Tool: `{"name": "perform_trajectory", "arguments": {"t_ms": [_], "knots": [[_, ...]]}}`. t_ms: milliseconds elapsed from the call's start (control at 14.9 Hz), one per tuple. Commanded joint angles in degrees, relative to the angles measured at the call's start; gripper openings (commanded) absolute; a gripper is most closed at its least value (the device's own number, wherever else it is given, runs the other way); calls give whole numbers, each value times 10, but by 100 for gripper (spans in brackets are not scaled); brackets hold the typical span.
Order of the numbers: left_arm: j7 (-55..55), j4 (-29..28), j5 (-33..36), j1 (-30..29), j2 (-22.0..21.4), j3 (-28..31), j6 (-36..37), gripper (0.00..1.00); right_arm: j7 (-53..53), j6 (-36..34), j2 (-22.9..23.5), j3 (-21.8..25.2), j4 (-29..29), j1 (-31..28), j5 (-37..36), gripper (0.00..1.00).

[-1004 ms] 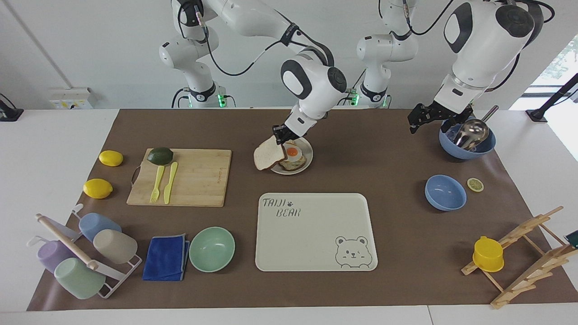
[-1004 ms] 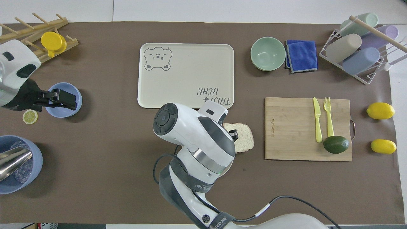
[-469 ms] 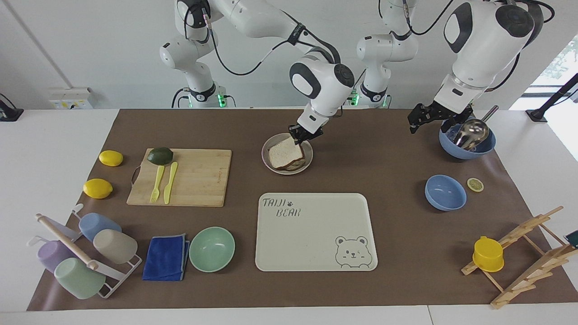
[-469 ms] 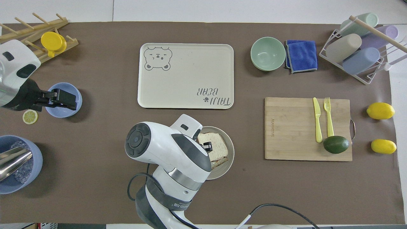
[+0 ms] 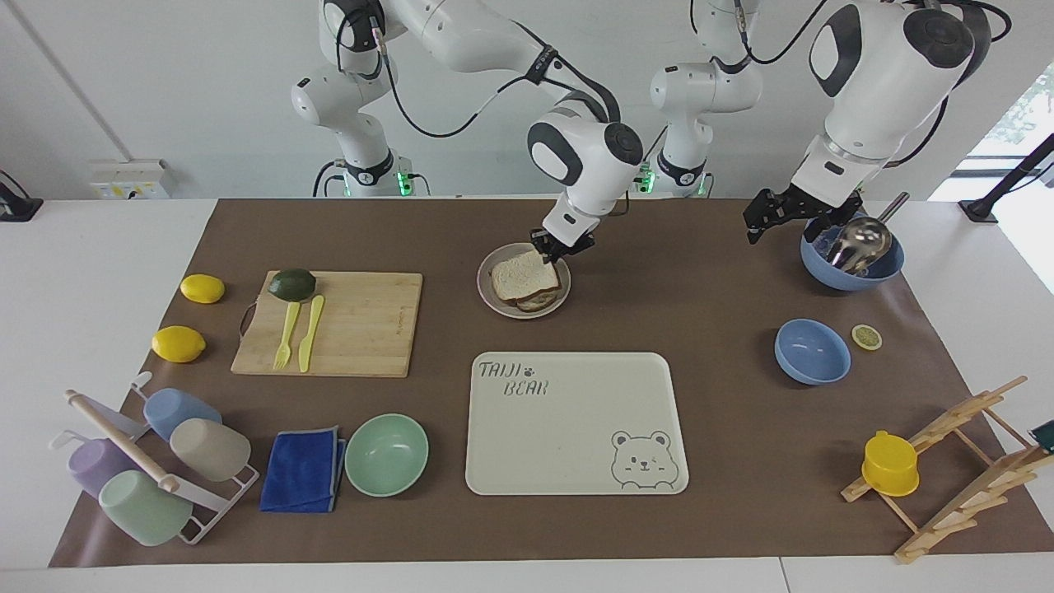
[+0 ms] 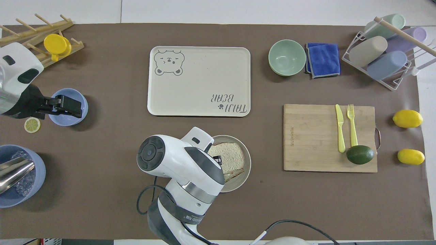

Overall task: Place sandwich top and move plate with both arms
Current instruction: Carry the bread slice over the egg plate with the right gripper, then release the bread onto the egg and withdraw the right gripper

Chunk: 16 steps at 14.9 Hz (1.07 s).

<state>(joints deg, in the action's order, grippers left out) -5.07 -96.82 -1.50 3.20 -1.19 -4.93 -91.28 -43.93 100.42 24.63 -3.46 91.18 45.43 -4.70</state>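
The sandwich top point(image 5: 524, 275) lies on the egg toast on the plate point(image 5: 486, 288), and hides the egg. It also shows in the overhead view point(image 6: 230, 157), on the plate point(image 6: 247, 166). My right gripper point(image 5: 552, 248) is low over the plate's edge nearer to the robots, opening to let go of the slice. In the overhead view the right arm's wrist covers that part of the plate. My left gripper point(image 5: 762, 216) hangs open and empty in the air near the small blue bowl, and waits.
A cream bear tray point(image 5: 576, 424) lies farther from the robots than the plate. A cutting board point(image 5: 346, 325) with an avocado, fork and knife lies toward the right arm's end. A big blue bowl with a ladle point(image 5: 852, 251) and a small blue bowl point(image 5: 811, 352) stand toward the left arm's end.
My right gripper carried the slice from beside the plate over the egg toast and lowered it flat onto it. The left arm has not moved.
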Motion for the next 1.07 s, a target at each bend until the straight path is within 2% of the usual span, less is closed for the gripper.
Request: {"name": "perform_trajectory", "arguments": {"t_ms": [0,134,268,469,603,870,1004], "knots": [[5,-13,7,-7,-14,-4,-6,100,1,-1,-60,3,10,-47,15,100],[4,-13,7,-7,-14,-4,-7,100,17,-14,-98,1,15,-94,17,100],[4,-13,7,-4,-14,-4,-1,100,41,-29,-114,4,13,-124,17,100],[5,-23,7,0,-20,-7,-1,100,46,-52,-136,3,12,-202,17,100],[5,-57,7,11,-36,-10,-9,100,68,-58,-160,4,12,-240,17,100],[4,-176,4,77,-100,-10,-48,100,180,-118,-200,4,13,-347,17,100],[-12,-231,2,107,-126,-10,-71,100,246,-121,-219,6,10,-387,17,100]]}}
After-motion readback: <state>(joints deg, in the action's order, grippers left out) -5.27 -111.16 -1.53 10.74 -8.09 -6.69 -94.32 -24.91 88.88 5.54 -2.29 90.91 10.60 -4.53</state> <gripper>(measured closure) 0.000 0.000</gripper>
